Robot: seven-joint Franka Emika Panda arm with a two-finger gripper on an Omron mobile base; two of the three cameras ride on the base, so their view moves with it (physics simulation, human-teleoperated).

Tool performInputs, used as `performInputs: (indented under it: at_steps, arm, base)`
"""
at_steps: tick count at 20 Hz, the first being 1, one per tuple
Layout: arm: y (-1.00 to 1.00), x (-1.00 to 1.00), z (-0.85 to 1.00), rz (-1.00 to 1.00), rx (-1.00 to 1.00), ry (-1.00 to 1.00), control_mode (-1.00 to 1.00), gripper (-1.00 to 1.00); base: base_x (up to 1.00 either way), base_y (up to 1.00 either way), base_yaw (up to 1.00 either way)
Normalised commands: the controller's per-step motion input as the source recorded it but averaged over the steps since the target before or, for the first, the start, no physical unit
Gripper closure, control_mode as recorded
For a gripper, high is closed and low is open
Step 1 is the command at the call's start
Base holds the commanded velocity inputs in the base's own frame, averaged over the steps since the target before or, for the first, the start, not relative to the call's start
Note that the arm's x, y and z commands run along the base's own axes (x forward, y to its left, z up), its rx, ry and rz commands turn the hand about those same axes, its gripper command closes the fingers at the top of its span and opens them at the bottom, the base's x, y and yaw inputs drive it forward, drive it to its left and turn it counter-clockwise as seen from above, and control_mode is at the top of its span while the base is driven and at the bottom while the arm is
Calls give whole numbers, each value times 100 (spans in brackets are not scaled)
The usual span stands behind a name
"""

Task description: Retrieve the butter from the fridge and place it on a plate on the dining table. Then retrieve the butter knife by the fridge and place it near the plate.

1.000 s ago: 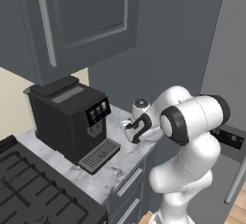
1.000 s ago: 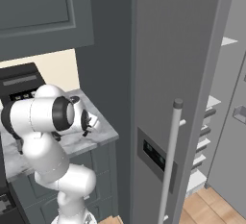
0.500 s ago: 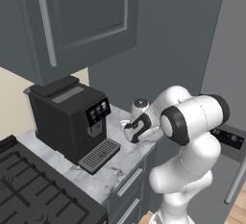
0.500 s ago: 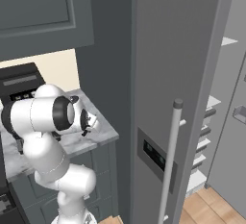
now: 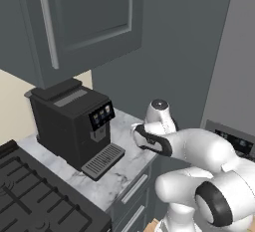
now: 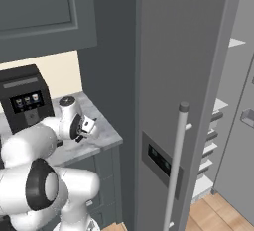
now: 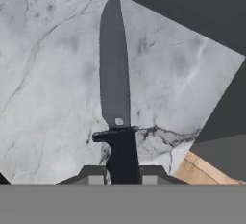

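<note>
We've got the butter knife (image 7: 116, 117) held above the marble counter (image 7: 53, 74), dark blade pointing away from us, and the gripper (image 7: 123, 174) is clamped on its handle, a fingertip on each side. Left of it stands the black coffee machine (image 5: 69, 121); to the right is the grey fridge (image 6: 183, 101), beside the counter

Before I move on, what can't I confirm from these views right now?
- Butter knife, hand view: the handle's end is cut off by the bottom edge, so how far the claw reaches along the handle is unclear.
- Claw in the left base view: the knife under it is hidden.
- Fridge, right base view: the shelf contents are too small and partly hidden by the door.
- Marble counter: the knife's exact height above it cannot be judged.
</note>
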Motion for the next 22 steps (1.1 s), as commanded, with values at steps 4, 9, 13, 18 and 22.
performInputs:
  at_steps: [4,9,13,18,22]
  arm:
    - [-17,-47,100,3,0,17,-100,100]
    - [-14,-55,99,9,-3,26,-100,100]
    - [-14,-66,86,31,-9,20,-100,100]
    - [-27,-90,30,36,0,-11,-100,100]
    - [0,-86,2,7,0,-13,-100,100]
  base:
    - [0,0,0]
    - [0,0,0]
    - [0,0,0]
    - [0,0,0]
    - [0,0,0]
